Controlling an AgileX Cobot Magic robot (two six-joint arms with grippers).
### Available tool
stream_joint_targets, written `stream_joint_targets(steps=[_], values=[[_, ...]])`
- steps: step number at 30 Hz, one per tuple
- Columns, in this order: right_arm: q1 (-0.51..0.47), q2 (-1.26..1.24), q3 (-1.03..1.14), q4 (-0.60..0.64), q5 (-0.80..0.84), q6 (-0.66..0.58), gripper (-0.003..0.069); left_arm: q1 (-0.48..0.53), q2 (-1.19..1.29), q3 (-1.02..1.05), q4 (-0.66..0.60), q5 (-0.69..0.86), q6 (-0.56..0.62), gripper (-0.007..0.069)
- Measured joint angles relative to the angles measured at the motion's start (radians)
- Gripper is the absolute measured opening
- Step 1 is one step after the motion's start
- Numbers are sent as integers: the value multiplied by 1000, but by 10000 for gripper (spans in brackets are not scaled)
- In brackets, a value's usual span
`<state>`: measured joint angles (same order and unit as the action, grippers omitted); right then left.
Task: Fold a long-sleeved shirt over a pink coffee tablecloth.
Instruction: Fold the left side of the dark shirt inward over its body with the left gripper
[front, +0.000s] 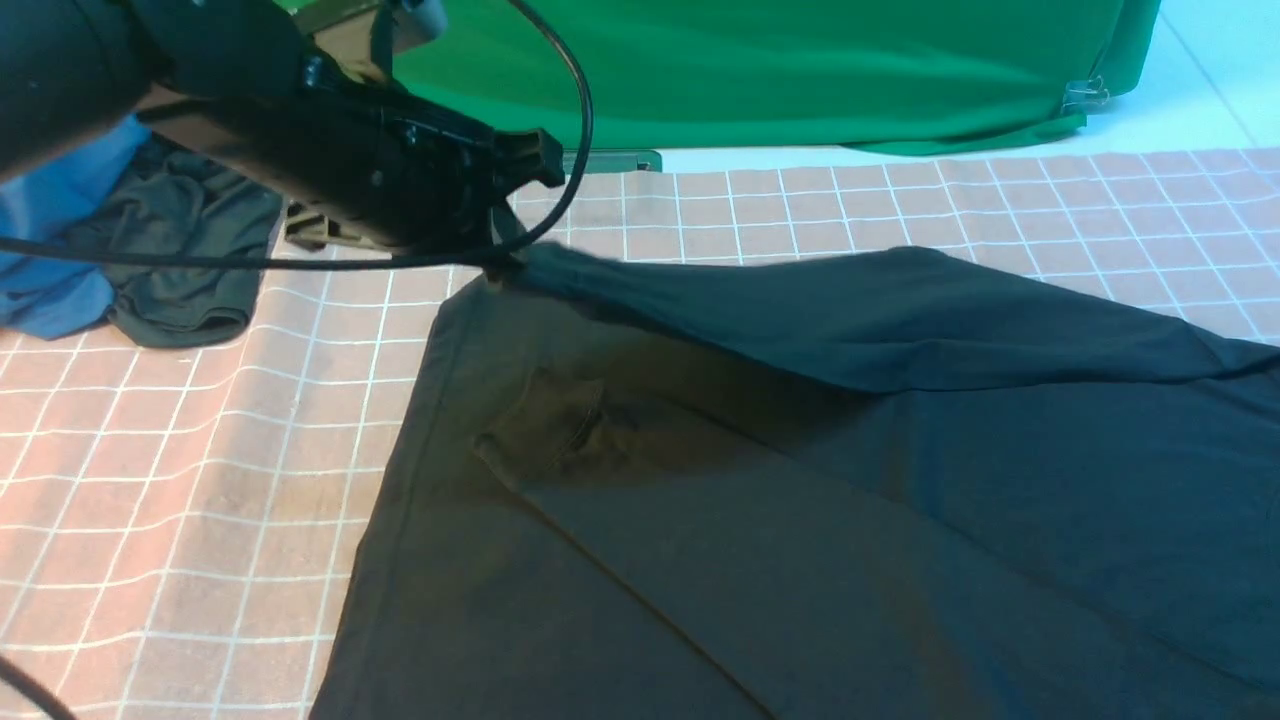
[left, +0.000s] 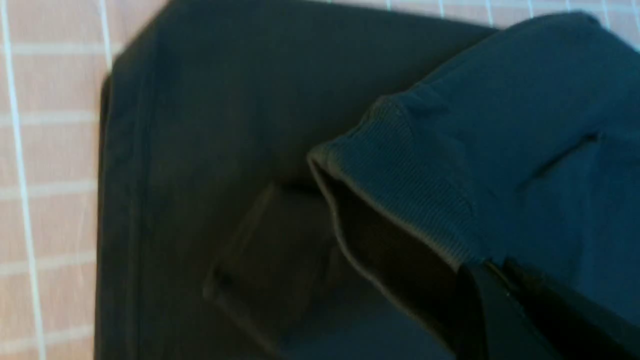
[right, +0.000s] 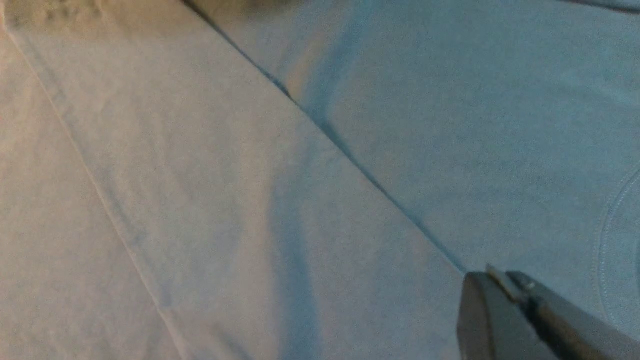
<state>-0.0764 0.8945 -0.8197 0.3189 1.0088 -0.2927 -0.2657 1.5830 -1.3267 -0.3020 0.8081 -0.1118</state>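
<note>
The left tool (front: 503, 255) is clenched on the ribbed sleeve cuff (left: 400, 190) of the long-sleeved shirt (front: 800, 520). It holds the sleeve lifted above the shirt's body, which spreads beneath and to the right of it on the pink coffee tablecloth (front: 150, 480). The right tool (right: 505, 290), fingers (right: 480, 325) pressed together, hovers well above the shirt's fabric.

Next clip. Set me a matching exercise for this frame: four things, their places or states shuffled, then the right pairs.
1 shirt cuff
2 green cloth
3 blue garment
4 pink tablecloth

A spread under the long-sleeved shirt
B gripped by the left hand, raised
C draped at the far back
D far left, beside a small dark garment

Pairs: 1-B, 2-C, 3-D, 4-A
</note>
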Motion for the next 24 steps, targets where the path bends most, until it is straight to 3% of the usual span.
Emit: stream_joint_targets(steps=[8,19,24], values=[[0,0,0,0,-16,0,50,-3,-129,161,53,40,-91,13],[0,0,0,1,-59,0,57,-15,-161,316,57,0,-103,17],[0,0,0,1,-60,0,59,-37,-25,316,114,-56,-114,125]])
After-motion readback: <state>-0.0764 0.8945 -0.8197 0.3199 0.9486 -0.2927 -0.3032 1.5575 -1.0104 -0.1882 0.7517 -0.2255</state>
